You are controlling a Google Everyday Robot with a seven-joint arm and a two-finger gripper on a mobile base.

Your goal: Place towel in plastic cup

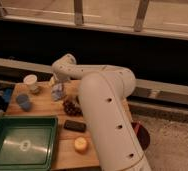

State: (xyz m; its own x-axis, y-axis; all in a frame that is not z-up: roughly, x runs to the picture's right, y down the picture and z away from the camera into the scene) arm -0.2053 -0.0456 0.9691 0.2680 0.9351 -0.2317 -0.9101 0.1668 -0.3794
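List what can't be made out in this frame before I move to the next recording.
All in the camera view:
- Hand: low over the towel at the table's far side; the two blur together, so contact cannot be told.
- Plastic cup: its inside is too small to see.
- Table: its right part is hidden behind the white arm.
- Green tray: the pale thing inside is too blurred to name.

Dim amber light, soft blur throughout, white arm (107, 115) shone brightest, gripper (57, 86) hung shadowed above the table (42, 104), far side.
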